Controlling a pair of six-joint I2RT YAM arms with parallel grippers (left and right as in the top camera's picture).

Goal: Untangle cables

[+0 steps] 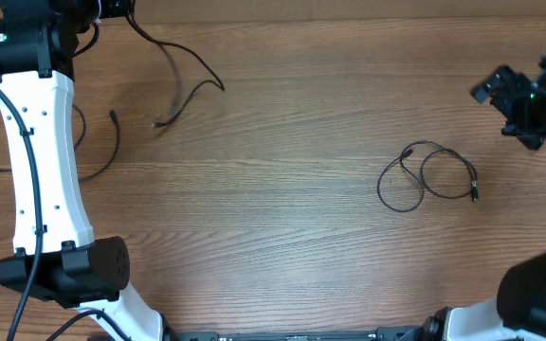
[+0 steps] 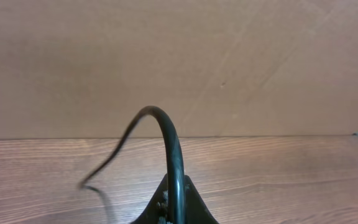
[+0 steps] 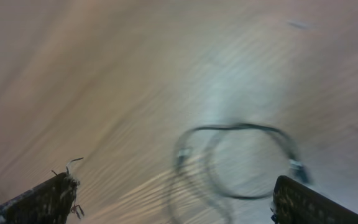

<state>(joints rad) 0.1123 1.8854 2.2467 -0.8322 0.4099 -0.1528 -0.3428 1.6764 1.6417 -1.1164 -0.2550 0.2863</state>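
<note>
Wood table point(image 1: 282, 246) shows in every view. The right gripper point(image 3: 178, 208) has its jaws wide apart and holds nothing. The looped cable point(image 1: 379, 185) lies flat near it, at about 8 o'clock seen from above. This cable's long way runs from 9 to 3 o'clock. The left gripper point(image 2: 176, 202) is pinched tight on the held cable point(image 2: 166, 130), which curves up out of its jaws. A third cable point(image 1: 114, 142) lies beside the left arm. I think the right arm is much nearer the loop, so it should reach for it.

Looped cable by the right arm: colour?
Black; the looped cable shows best in the overhead view.
</note>
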